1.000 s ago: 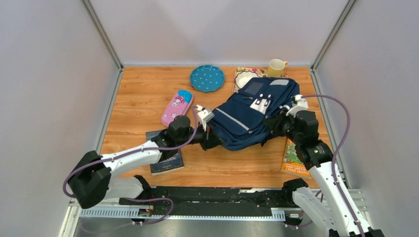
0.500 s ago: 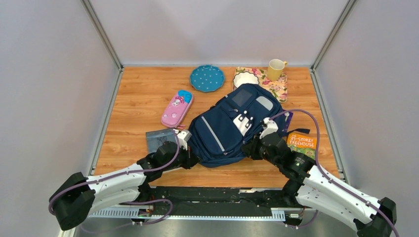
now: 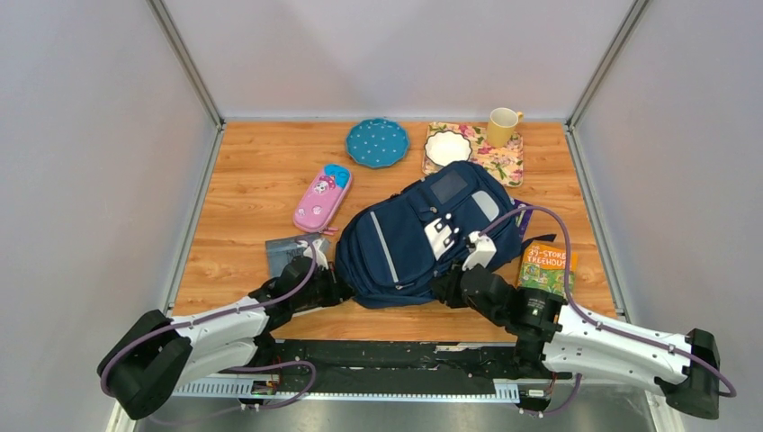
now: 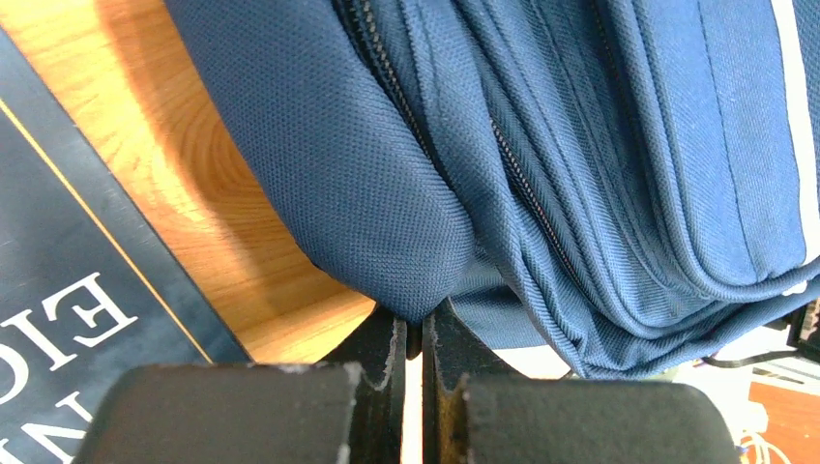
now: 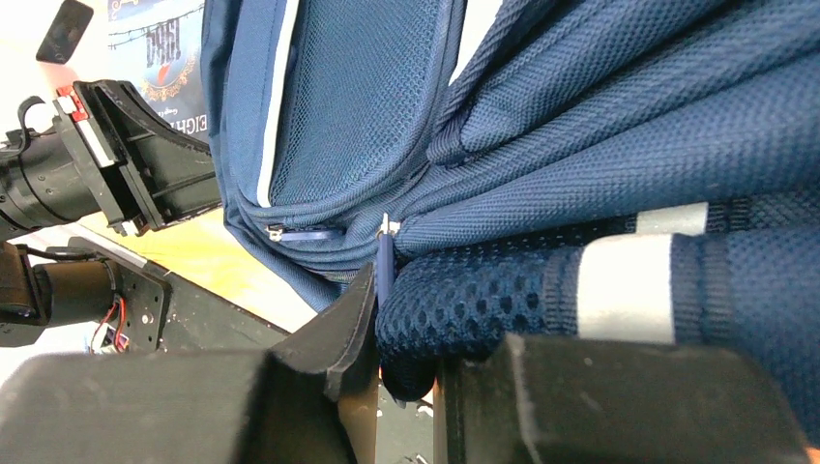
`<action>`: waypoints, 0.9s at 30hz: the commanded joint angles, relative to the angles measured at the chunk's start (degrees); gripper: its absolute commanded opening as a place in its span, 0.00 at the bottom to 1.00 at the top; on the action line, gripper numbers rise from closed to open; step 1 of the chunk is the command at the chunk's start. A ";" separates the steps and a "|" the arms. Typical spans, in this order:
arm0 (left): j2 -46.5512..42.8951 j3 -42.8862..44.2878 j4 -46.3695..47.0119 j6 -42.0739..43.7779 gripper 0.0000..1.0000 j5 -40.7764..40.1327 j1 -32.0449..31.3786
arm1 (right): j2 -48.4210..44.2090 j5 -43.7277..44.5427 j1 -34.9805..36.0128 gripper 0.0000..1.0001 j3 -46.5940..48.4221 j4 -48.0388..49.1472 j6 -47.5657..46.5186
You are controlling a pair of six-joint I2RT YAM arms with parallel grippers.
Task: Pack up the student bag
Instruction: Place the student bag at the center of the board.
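The navy student bag (image 3: 423, 234) lies on the wooden table, front pockets up, its white patch (image 3: 441, 236) near the middle. My left gripper (image 3: 331, 290) is shut on a fold of the bag's fabric (image 4: 387, 193) at its near left corner. My right gripper (image 3: 447, 288) is shut on the bag's padded mesh strap (image 5: 464, 300) at its near right edge. Both hold the bag close to the table's near edge. In the right wrist view the left gripper (image 5: 145, 164) shows beyond the bag.
A dark book (image 3: 286, 254) lies under my left arm, also in the left wrist view (image 4: 68, 300). A pink pencil case (image 3: 321, 196) lies left of the bag. A yellow-green book (image 3: 544, 268) lies to its right. A blue plate (image 3: 377, 142), floral mat with white dish (image 3: 448, 147) and yellow mug (image 3: 502, 121) stand at the back.
Both grippers have pulled the bag from the back right toward the near edge and left. The yellow-green book and floral mat are uncovered. Both arms have drawn back low.
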 commanded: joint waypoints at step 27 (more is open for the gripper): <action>-20.49 4.23 -35.27 15.10 0.00 -6.85 24.43 | 3.13 0.19 3.27 0.92 12.55 -6.88 -12.16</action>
